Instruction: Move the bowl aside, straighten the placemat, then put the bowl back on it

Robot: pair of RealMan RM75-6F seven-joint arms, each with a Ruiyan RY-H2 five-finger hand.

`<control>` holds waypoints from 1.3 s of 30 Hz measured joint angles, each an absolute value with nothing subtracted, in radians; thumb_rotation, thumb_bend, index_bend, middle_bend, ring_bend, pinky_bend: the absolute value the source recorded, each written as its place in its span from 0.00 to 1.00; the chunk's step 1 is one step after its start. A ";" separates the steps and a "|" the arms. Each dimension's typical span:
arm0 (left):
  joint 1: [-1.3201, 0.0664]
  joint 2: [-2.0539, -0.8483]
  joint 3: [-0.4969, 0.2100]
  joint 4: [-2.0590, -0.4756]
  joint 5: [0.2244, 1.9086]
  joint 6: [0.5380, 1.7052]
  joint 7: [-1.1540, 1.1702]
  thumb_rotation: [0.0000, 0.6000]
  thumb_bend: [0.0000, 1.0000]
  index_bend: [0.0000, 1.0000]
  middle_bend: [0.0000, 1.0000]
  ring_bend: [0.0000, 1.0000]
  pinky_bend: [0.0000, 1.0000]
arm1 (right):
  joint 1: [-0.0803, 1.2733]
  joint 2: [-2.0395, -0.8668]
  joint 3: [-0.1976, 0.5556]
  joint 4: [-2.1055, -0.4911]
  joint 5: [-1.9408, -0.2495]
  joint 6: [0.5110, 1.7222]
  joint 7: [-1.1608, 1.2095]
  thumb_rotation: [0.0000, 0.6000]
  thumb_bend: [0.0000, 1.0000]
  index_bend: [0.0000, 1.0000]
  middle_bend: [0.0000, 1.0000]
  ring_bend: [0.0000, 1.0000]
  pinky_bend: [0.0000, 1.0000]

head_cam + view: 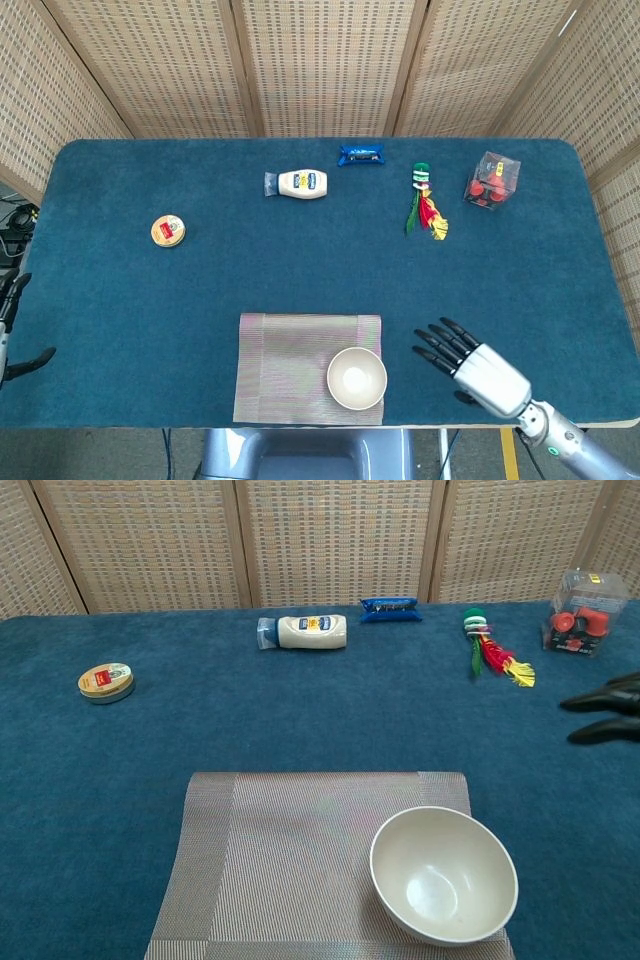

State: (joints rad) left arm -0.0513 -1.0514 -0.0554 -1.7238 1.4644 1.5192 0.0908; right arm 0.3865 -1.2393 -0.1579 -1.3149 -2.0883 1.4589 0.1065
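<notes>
step: judging by the layout, 1st part of task – get the bowl (357, 378) off the placemat (290, 365); nothing lifted yet
how to do it well: bring right hand (470, 364) in low from the right w/ fingers kept spread, wrap the rim on the side nearest it, lift straight up before going sideways so the mat isn't dragged; set bowl on bare cloth to the right, well off the mat
bowl: cream, upright, empty; lower centre of head view, on the mat's lower-right corner. In chest view (444, 874) its right side looks to reach about the mat's right edge
placemat: grey woven, lower centre, lying flat; edges look roughly square to the table (120, 300) front, so any skew is small – can't tell exactly how much
right hand: lower right of head view, holding nothing, fingers (436, 340) wide & straight, tips aimed up-left toward the bowl
bowl vs fingers: bowl sits left of & slightly below the fingertips in frame; near but apart, strip of blue cloth between, no touch. Chest view shows only dark fingertips (603, 713) at the right edge, above & right of the bowl
left hand: (12, 330) only a sliver at the left edge of head view, well apart from mat; its fingers stand open
risk: rim is smooth & rounded, a shallow hold could slip; mat may slide w/ the bowl if pushed
</notes>
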 measured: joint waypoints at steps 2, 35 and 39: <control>-0.057 -1.056 -0.057 -1.722 1.453 1.506 0.102 1.00 0.00 0.00 0.00 0.00 0.00 | 0.439 -1.252 -0.166 -1.324 -2.113 1.404 0.118 1.00 0.00 0.19 0.00 0.00 0.00; -0.082 -1.065 -0.074 -1.703 1.394 1.457 0.099 1.00 0.00 0.00 0.00 0.00 0.00 | 0.593 -1.523 -0.146 -1.207 -2.010 1.299 0.273 1.00 0.60 0.75 0.01 0.00 0.00; -0.081 -1.064 -0.074 -1.704 1.394 1.459 0.097 1.00 0.00 0.00 0.00 0.00 0.00 | 0.585 -1.506 -0.093 -1.202 -1.945 1.359 0.324 1.00 0.60 0.75 0.02 0.00 0.00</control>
